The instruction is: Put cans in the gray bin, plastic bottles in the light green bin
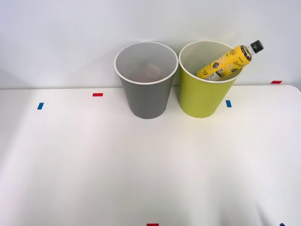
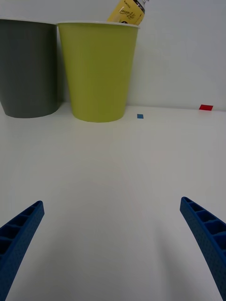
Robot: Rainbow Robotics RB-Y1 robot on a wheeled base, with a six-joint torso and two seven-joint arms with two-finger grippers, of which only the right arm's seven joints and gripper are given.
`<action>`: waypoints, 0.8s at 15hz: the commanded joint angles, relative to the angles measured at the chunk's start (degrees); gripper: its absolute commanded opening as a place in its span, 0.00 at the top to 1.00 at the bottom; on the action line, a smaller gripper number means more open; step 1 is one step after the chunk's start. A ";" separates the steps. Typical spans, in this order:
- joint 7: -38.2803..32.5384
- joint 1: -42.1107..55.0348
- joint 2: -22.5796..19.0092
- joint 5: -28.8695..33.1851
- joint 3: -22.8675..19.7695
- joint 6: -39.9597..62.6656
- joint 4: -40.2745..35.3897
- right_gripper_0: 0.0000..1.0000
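Note:
The gray bin and the light green bin stand side by side at the back of the white table, the green one on the right. A yellow plastic bottle with a black cap leans inside the green bin, its neck poking over the right rim. In the right wrist view the green bin and the gray bin stand ahead, with the bottle sticking out on top. My right gripper is open, low over bare table in front of the bins, with nothing between its blue fingers.
Small red tape marks and blue tape marks dot the white table. A pale wall rises right behind the bins. No cans show on the tabletop.

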 commanded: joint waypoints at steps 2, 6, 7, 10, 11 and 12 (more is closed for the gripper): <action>0.00 0.00 0.00 0.00 0.00 0.00 0.00 0.00; 0.00 0.00 0.00 0.00 0.00 0.00 0.00 0.00; 0.00 0.00 0.00 0.00 0.00 0.00 0.00 0.00; 0.00 0.00 0.00 0.00 0.00 0.00 0.00 0.00; 0.00 0.00 0.00 0.00 0.00 0.00 0.00 0.00; 0.00 0.00 0.00 0.00 0.00 0.00 0.00 0.00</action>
